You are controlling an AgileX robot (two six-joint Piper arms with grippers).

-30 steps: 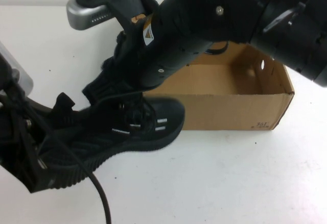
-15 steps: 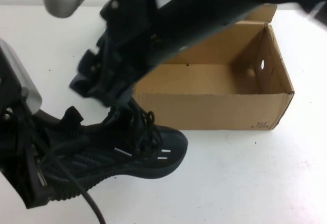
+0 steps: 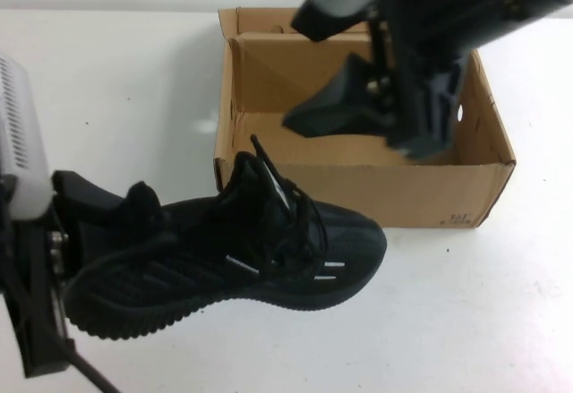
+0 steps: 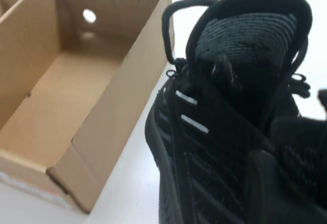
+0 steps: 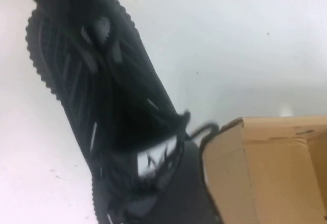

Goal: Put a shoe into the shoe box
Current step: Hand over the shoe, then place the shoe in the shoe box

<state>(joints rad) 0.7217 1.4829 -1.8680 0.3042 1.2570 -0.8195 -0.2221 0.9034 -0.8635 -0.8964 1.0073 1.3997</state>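
Observation:
The black lace-up shoe (image 3: 269, 250) hangs tilted just in front of the shoe box's near left corner, toe toward the box. My left gripper (image 3: 112, 214) is shut on its heel; one finger (image 4: 260, 183) presses the heel collar in the left wrist view. The brown cardboard shoe box (image 3: 403, 196) stands open and holds nothing, with a round hole in its side wall (image 4: 89, 16). My right gripper (image 3: 376, 133) hovers above the box's inside, open and holding nothing. The right wrist view shows the shoe (image 5: 122, 122) beside the box corner (image 5: 265, 173).
The white table (image 3: 466, 321) stretches in front of and to the right of the box. The box's lid flap (image 3: 269, 21) stands up at the back. The left arm's cable (image 3: 85, 375) trails at the bottom left.
My right gripper has let go of the shoe's laces, risen and swung right over the box. My left gripper has carried the shoe right, toward the box.

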